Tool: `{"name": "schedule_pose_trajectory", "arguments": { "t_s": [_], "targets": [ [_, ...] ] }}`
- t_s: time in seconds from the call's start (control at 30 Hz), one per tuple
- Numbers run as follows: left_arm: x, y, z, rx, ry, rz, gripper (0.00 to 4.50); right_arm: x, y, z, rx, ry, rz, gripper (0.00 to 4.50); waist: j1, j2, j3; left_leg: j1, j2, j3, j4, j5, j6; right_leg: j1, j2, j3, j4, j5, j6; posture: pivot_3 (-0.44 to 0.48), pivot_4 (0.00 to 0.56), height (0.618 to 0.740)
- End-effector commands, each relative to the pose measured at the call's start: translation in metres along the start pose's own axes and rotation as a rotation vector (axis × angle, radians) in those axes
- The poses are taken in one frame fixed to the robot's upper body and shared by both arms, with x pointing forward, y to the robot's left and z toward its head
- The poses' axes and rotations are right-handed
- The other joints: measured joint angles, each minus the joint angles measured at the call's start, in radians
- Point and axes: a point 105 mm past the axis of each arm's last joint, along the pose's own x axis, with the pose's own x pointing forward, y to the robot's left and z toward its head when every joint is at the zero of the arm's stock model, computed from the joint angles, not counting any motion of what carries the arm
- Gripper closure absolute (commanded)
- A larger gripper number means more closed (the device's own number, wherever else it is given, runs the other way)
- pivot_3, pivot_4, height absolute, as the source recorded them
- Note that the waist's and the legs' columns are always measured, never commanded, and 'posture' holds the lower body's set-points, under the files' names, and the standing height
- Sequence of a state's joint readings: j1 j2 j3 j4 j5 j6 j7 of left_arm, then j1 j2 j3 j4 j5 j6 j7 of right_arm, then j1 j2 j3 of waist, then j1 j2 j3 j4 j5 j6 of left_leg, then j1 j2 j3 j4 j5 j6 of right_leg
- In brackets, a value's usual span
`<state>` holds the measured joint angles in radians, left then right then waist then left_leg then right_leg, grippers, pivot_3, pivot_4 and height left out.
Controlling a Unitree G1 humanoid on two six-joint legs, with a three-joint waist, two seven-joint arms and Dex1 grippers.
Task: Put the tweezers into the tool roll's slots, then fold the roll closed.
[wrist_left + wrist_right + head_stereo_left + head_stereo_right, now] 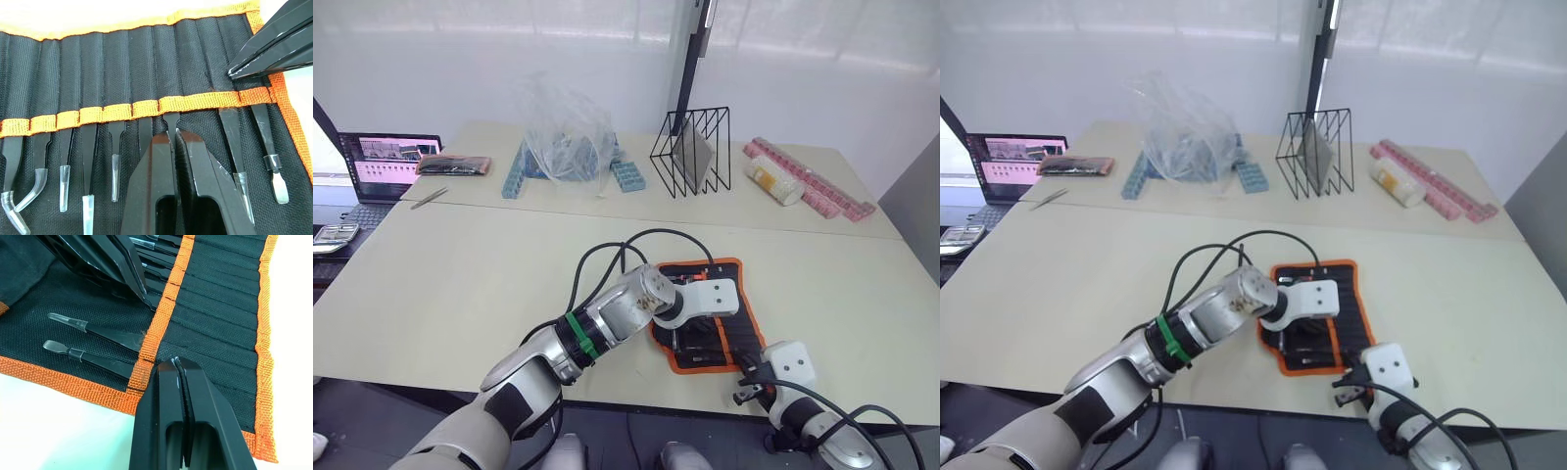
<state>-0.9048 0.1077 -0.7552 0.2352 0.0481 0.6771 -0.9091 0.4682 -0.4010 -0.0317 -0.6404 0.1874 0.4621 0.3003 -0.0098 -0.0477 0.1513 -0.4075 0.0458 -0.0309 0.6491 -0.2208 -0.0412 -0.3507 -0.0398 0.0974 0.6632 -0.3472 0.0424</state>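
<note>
- Tool roll (pixel 729 323) lay open and flat near the front edge of the table (pixel 460 284), orange edging all round.
- Tweezers (pixel 90 166) sat in the slots (pixel 117 73), handles tucked under the orange strip (pixel 117 111), clear-capped tips sticking out; two more tweezers (pixel 98 335) showed in the right wrist view, near the roll's end.
- Left gripper (pixel 174 134) was down on the roll's inner face at the strip, fingers (pixel 154 166) pressed together, a tweezer held between them.
- Right gripper (pixel 177 363) rested on the roll's corner by the strip's end, jaws closed, empty.
- Left gripper's fingers (pixel 122 259) also appeared in the right wrist view, over the tweezers.
- Back of table: laptop (pixel 386 162), clear plastic bag (pixel 563 132), black wire rack (pixel 693 152), pink strips (pixel 822 186), a silver tweezer (pixel 429 198).
</note>
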Motion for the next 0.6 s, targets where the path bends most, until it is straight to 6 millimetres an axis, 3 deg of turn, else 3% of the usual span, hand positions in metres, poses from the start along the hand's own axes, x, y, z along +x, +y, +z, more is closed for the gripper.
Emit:
{"name": "schedule_pose_trajectory", "arguments": {
  "t_s": [0.03,0.27,0.3,0.47,0.6],
  "targets": [
    [0.006,-0.002,0.007,0.023,-0.036,0.008,4.47,-0.002,0.011,-0.037,0.061,0.156,0.039,4.50,0.002,0.000,0.000,0.000,0.000,0.000,0.000,0.000,0.000,0.000,0.000,0.000,0.000,0.000,0.000,0.000,0.150,0.705],
    [-0.001,0.002,0.011,0.024,-0.061,0.021,4.47,-0.001,0.012,-0.037,0.060,0.157,0.043,4.50,0.004,0.000,0.000,0.000,0.000,0.000,0.002,0.000,0.000,0.001,0.000,0.000,0.001,0.000,0.001,0.000,0.150,0.705],
    [-0.006,0.003,0.013,0.032,-0.070,0.018,3.76,-0.001,0.012,-0.037,0.059,0.158,0.044,4.50,0.003,0.000,0.000,0.000,0.000,0.000,0.002,0.000,0.000,0.001,0.000,0.000,0.001,0.000,0.001,0.000,0.150,0.705],
    [-0.038,0.012,0.024,0.080,-0.102,0.036,2.16,-0.001,0.012,-0.038,0.057,0.159,0.044,4.50,-0.006,0.003,-0.001,-0.001,0.000,-0.001,0.001,0.000,0.000,-0.001,0.000,-0.001,0.001,0.000,0.001,0.000,0.150,0.705],
    [-0.086,0.028,0.036,0.080,-0.181,0.093,0.84,0.000,0.012,-0.039,0.056,0.162,0.046,4.50,-0.006,0.003,-0.001,-0.001,0.000,-0.001,0.001,0.000,0.000,-0.001,0.000,-0.001,0.001,0.000,0.001,0.000,0.150,0.705]
  ]
}}
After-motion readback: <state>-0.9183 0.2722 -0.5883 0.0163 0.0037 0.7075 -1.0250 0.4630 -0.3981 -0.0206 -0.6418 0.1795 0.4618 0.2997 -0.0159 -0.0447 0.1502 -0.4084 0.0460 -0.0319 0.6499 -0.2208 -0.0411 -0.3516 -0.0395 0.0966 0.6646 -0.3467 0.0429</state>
